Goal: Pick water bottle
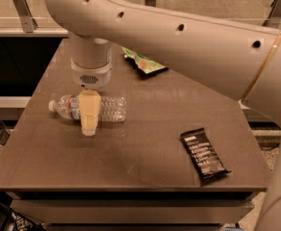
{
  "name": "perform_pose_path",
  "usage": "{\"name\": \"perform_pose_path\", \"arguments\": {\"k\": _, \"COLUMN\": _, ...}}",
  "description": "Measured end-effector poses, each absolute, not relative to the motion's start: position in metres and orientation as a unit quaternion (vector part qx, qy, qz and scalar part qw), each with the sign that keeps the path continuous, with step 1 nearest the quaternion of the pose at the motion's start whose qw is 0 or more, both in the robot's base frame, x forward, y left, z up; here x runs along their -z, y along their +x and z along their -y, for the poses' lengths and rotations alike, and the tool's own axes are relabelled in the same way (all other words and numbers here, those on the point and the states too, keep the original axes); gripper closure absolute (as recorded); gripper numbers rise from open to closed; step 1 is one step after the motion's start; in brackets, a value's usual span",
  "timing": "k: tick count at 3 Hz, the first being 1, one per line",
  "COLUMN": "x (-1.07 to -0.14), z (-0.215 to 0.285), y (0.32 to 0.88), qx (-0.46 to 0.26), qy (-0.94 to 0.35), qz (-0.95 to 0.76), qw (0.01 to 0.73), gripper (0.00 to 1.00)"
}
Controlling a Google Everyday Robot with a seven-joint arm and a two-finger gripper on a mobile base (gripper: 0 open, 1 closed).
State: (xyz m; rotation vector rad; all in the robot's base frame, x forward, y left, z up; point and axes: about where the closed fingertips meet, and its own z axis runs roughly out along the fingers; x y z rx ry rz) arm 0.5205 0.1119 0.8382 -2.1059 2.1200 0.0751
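The water bottle lies on its side on the brown table, at the left. It is clear and ribbed, with its white cap pointing left and a red-and-white label near the neck. My gripper hangs from the large white arm. It is directly over the bottle's middle, just right of the label, and hides that part. Its cream tip reaches down in front of the bottle to near the table top.
A black snack bar lies at the front right of the table. A green snack bag lies at the back, partly hidden by the arm. The table's left edge is close to the bottle's cap. Metal railings stand behind the table.
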Motion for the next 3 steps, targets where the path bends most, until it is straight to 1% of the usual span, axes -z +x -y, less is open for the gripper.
{"name": "perform_pose_path", "arguments": {"k": 1, "x": -0.8383, "z": -0.1122, "y": 0.5202, "qx": -0.025, "qy": -0.703, "qz": -0.707, "qw": 0.077, "gripper": 0.18}}
{"name": "perform_pose_path", "arguments": {"k": 3, "x": -0.8386, "z": -0.1130, "y": 0.5197, "qx": -0.024, "qy": -0.703, "qz": -0.706, "qw": 0.079, "gripper": 0.65}}
